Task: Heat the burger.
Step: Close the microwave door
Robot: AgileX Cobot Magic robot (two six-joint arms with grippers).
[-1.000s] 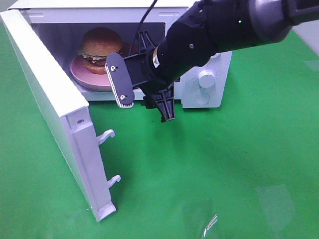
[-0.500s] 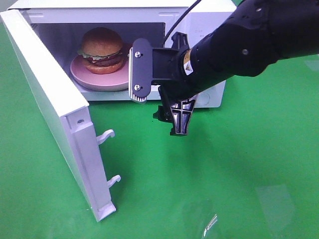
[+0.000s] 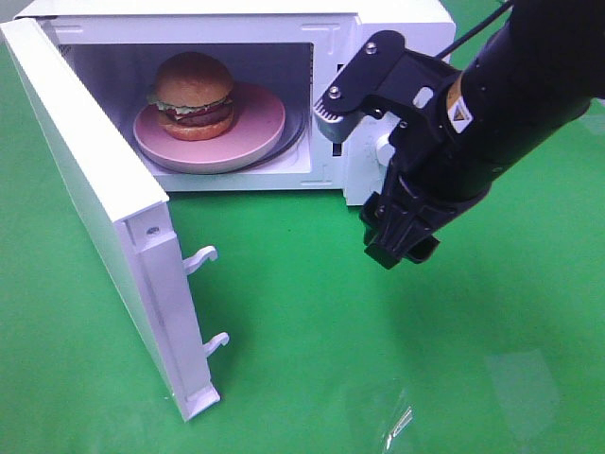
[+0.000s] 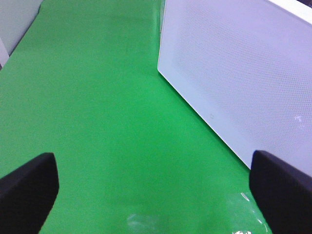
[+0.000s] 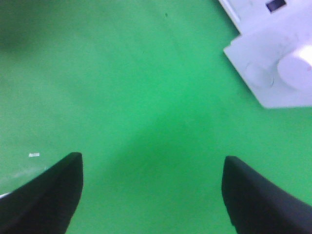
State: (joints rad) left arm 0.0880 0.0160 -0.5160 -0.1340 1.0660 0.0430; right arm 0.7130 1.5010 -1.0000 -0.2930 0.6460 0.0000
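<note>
The burger [image 3: 193,95], with a golden-brown bun, lettuce frill and dark patty, sits on a round pink plate [image 3: 260,128] inside the open white microwave [image 3: 397,24]. My right gripper [image 3: 364,184] is open and empty. It hangs in front of the microwave's control panel, to the right of the cavity and clear of the plate. In the right wrist view the gripper [image 5: 151,195] is spread wide over green mat, with the control panel [image 5: 278,68] at one corner. My left gripper [image 4: 156,195] is open and empty; it does not show in the exterior view.
The microwave door [image 3: 95,189] stands swung wide open at the left, with two latch hooks [image 3: 203,257] on its edge. Its outer face [image 4: 243,83] fills part of the left wrist view. A green mat [image 3: 312,359] covers the table.
My right gripper has drawn back from the cavity mouth and swung right, to in front of the control panel. The burger and plate have stayed inside.
</note>
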